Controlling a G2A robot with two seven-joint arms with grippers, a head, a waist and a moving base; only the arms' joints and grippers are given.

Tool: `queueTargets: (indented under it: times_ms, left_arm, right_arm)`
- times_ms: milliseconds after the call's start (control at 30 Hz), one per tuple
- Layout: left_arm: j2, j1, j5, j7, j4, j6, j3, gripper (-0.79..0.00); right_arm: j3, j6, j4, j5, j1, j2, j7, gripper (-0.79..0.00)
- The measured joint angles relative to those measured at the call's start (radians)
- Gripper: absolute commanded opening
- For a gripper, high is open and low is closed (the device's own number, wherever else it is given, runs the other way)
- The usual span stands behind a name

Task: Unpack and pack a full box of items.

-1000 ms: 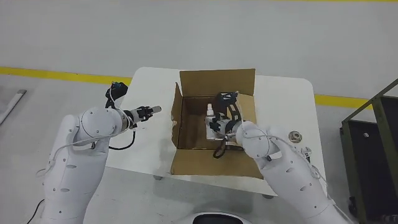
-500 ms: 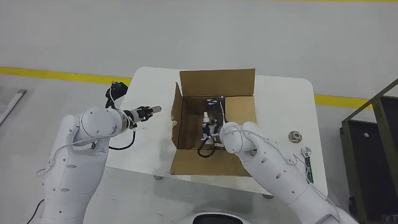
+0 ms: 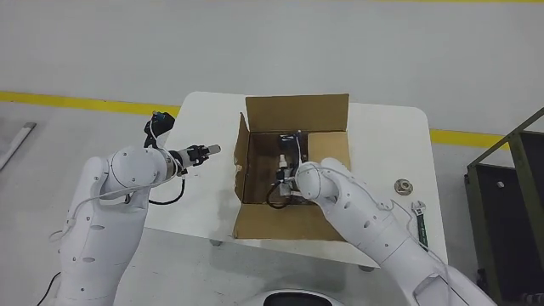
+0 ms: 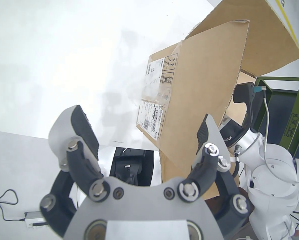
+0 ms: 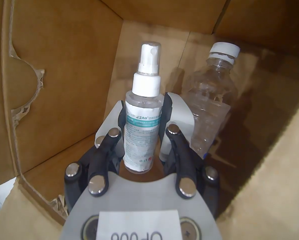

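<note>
- Box (image 3: 297, 112) sits open on the white worktop (image 3: 204, 110), flaps up, in the same spot as before.
- Right end effector (image 5: 144, 104) is down inside the box. Its two fingers are just loosening around a small spray bottle (image 5: 142, 136) with a white top.
- A second ago this end effector was nearer the right side of the box. It has since moved toward the middle and deeper in, with the spray bottle in its grip.
- A clear plastic bottle (image 5: 211, 93) with a white cap is in the box, just beside the spray bottle.
- Left end effector (image 4: 142, 121) hangs over the worktop, left of the box. Its fingers are spread wide and hold nothing. It has not moved.
- A small round thing (image 3: 404, 187) lies on the worktop, right of the box.
</note>
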Motion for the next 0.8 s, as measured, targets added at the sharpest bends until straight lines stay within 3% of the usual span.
queueTargets:
  times_ms: [33,233,500,800]
  left_arm:
    - [0.0,0.0,0.0,0.0,0.0,0.0,0.0,0.0]
    - [0.0,0.0,0.0,0.0,0.0,0.0,0.0,0.0]
    - [0.0,0.0,0.0,0.0,0.0,0.0,0.0,0.0]
    - [0.0,0.0,0.0,0.0,0.0,0.0,0.0,0.0]
  right_arm:
    - [-0.001,-0.004,0.004,-0.001,0.002,-0.002,-0.002,-0.108]
    - [0.006,-0.032,-0.025,-0.033,-0.001,-0.003,-0.004,0.0]
    - [0.106,-0.113,-0.274,-0.142,-0.101,0.046,-0.021,0.0]
    - [0.386,-0.313,-0.752,-0.495,-0.421,0.153,-0.049,-0.009]
